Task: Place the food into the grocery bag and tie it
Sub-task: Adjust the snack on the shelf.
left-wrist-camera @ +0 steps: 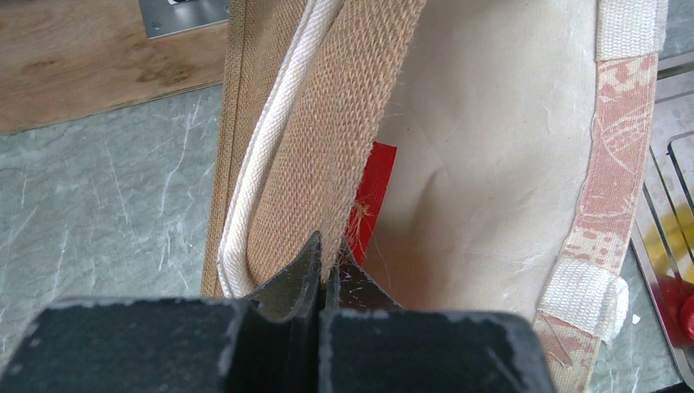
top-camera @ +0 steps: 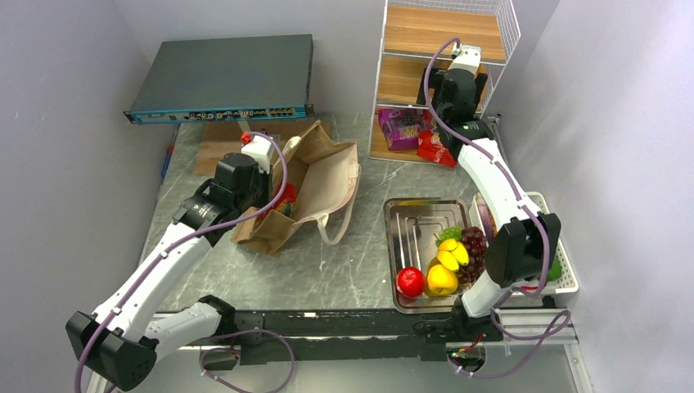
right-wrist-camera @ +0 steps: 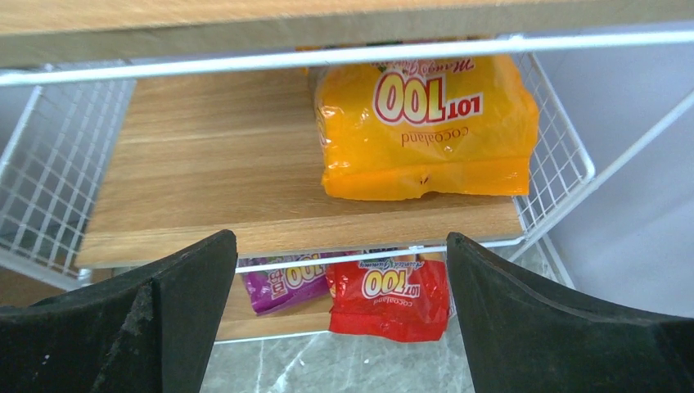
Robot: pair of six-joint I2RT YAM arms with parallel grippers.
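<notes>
Jute grocery bag [left-wrist-camera: 327, 123] is pinched tight by left gripper [left-wrist-camera: 325, 260].
Right gripper [right-wrist-camera: 340, 246] spread wide, empty; orange packet [right-wrist-camera: 425, 123] at 12 o'clock.

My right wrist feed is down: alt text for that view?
The open right gripper faces a white wire rack with wooden shelves. An orange snack packet lies on the shelf ahead; a purple packet and a red packet lie one shelf lower.
</notes>
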